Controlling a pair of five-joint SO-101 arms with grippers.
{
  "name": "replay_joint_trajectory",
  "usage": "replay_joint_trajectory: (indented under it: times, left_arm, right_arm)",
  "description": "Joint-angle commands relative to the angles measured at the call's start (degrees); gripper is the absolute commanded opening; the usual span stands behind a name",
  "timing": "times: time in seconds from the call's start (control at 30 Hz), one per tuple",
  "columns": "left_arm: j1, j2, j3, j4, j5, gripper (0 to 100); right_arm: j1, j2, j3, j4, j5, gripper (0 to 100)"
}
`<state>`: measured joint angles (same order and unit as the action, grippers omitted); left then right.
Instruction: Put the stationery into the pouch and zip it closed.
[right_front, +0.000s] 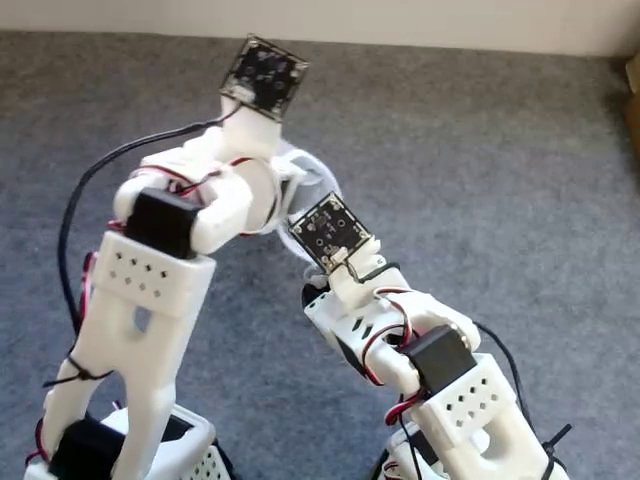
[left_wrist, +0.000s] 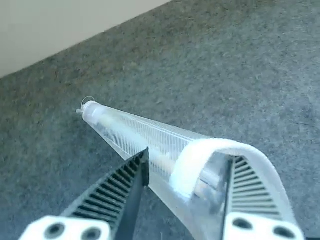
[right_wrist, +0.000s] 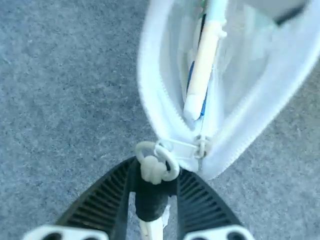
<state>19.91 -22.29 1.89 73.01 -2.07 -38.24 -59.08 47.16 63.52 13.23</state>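
Observation:
The pouch (right_front: 312, 178) is white and see-through, lifted a little off the grey carpet between both arms. My left gripper (left_wrist: 189, 165) is part open around one end of the pouch (left_wrist: 135, 132), and the white zip band (left_wrist: 200, 152) arches over one finger. The pouch mouth (right_wrist: 150, 85) gapes open, with a cream pen (right_wrist: 202, 65) and a blue one inside. My right gripper (right_wrist: 154, 172) is shut on the zipper pull (right_wrist: 155, 162), a small white ring at the pouch's near corner, next to the slider (right_wrist: 200, 147).
Grey carpet (right_front: 500, 150) covers the whole work surface, with free room on all sides of the arms. A pale wall (right_front: 400, 20) runs along the far edge. A brown wooden object (right_front: 633, 90) sits at the right border.

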Motion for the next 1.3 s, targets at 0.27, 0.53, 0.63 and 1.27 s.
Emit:
replay_joint_trajectory:
  times: [0.27,0.53,0.63,1.27]
  left_arm:
    - [7.08,8.66,-5.14,-2.46,-0.62,25]
    - [7.16,8.66,-7.43,-2.81,-0.44,25]
    - [8.75,8.75,-7.96,-4.22,-0.44,25]
    - [11.47,8.75,-6.11,-10.81,8.79,25]
  right_arm:
    - [0.31,-0.92,-3.03,0.04,0.97,0.5]
    - [0.31,-0.92,-3.03,0.04,0.97,0.5]
    - [1.54,-1.19,-3.56,0.04,0.70,0.5]
    - [4.79,-17.71,-0.40,0.04,-2.73,0.5]
